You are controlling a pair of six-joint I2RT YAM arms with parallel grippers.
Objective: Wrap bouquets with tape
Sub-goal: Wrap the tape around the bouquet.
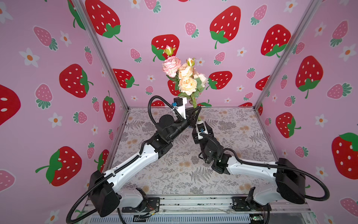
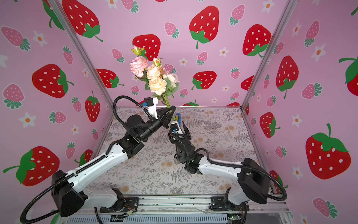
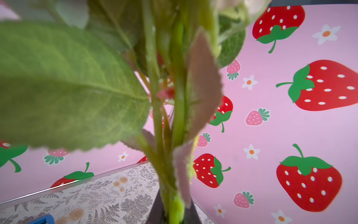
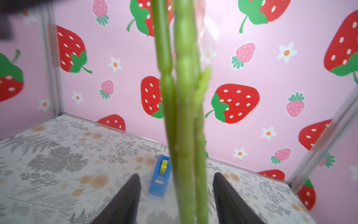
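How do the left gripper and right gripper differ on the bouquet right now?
The left gripper is shut on the stems of the bouquet; the right gripper stands open, stems between its fingers with gaps either side. The left gripper sits higher, just under the leaves; the right gripper lower down. Both straddle the same upright bunch.

Bouquet (image 1: 187, 81) pink/cream w/ green stems (image 4: 184, 116); tape (image 4: 164, 165) yellowish, dispenser (image 4: 157, 189) blue.
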